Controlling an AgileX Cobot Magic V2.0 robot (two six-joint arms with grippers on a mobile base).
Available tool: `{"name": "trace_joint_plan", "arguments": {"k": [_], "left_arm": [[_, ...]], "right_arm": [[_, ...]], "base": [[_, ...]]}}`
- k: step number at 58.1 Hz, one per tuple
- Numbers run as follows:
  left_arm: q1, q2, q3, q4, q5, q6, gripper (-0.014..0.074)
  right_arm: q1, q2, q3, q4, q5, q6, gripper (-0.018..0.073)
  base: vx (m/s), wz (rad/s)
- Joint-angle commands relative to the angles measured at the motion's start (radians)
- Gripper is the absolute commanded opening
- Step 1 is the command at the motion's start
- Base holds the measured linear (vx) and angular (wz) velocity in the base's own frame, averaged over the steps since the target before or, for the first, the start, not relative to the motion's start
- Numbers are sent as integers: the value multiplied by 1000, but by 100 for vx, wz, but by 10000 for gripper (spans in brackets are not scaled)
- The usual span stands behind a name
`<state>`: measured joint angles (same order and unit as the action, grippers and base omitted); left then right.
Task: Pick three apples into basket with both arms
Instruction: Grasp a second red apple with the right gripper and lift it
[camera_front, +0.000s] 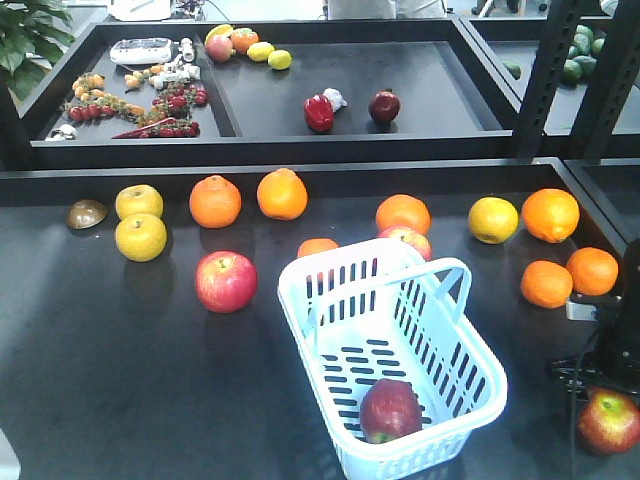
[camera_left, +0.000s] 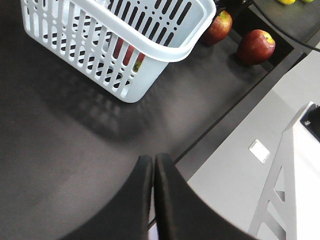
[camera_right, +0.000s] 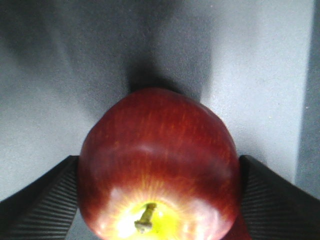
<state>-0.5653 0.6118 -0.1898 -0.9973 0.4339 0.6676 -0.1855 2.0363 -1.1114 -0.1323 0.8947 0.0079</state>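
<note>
In the right wrist view my right gripper (camera_right: 159, 160) is shut on a dark red apple (camera_right: 160, 145), stem end toward the camera, with ribbed fingers (camera_right: 45, 200) against both of its sides just above the table. In the front view only the right arm (camera_front: 625, 320) shows, at the right edge, with an apple (camera_front: 608, 420) below it. The basket (camera_front: 335, 257) holds one apple (camera_front: 390, 410). Another apple (camera_front: 226, 281) lies to its left, and one (camera_front: 405, 240) behind it. My left gripper (camera_left: 153, 159) is shut and empty over the table's front edge, near the basket (camera_left: 165, 52).
Oranges (camera_front: 215, 201) and yellow fruits (camera_front: 140, 237) lie in a row behind the basket. A raised back shelf (camera_front: 300, 150) holds an apple (camera_front: 384, 106) and small items. In the left wrist view two apples (camera_left: 256, 46) lie beyond the basket by the front edge.
</note>
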Motion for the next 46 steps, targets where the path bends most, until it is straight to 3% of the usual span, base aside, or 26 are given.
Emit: {"name": "trace_joint_plan", "arguments": {"k": [1, 10, 16, 32, 46], "left_arm": [[-5, 1, -24, -36, -26, -5, -6], [-5, 1, -24, -36, -26, -5, -6], [-5, 1, -24, -36, -26, -5, -6], [-5, 1, -24, -36, -26, -5, -6], [-5, 1, -24, -36, -26, -5, -6]], "right_arm": [[-4, -94, -21, 7, -2, -41, 222], [-4, -225, -21, 40, 0, -88, -17], [-4, -338, -21, 122, 7, -128, -9], [18, -629, -20, 433, 103, -377, -5], [234, -751, -20, 535, 137, -376, -5]], "base": [[0, 0], [0, 0], [0, 0], [0, 0], [0, 0]]}}
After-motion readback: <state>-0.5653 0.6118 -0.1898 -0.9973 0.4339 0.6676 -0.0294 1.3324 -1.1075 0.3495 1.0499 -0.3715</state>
